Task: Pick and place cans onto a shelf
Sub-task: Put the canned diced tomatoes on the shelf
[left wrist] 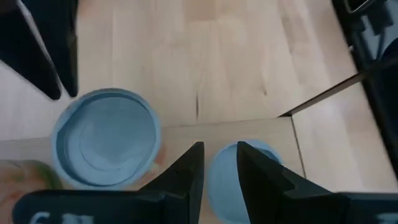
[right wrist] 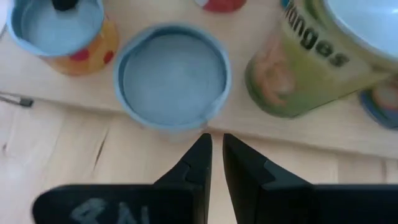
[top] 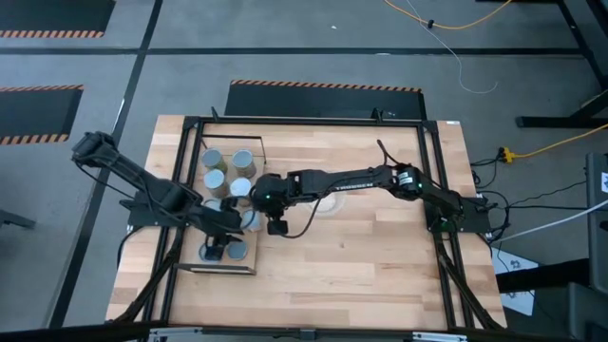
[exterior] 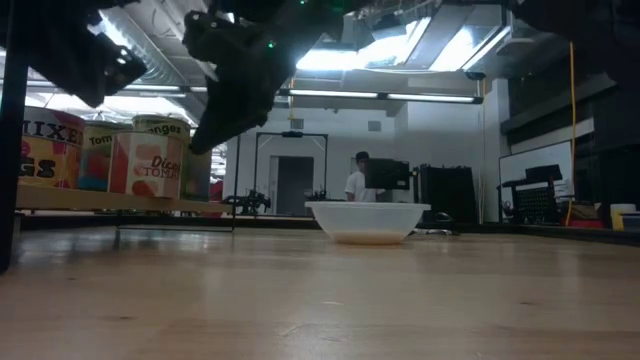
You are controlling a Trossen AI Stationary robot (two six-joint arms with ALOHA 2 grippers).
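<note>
Dark fingers of the right gripper (right wrist: pixel 214 158) are filling the lower middle of the right wrist frame, nearly closed on nothing, just short of a blue-grey can top (right wrist: pixel 173 78) on the shelf (right wrist: pixel 298 134). Beside it an orange can (right wrist: pixel 59 34) and a green can (right wrist: pixel 314 56) are standing. Overhead, the shelf (top: pixel 255 271) is lying left of centre with the cans (top: pixel 228 173) clustered on it. At lower left, the left gripper (top: pixel 228 249) is hovering there, fingers slightly parted, empty
</note>
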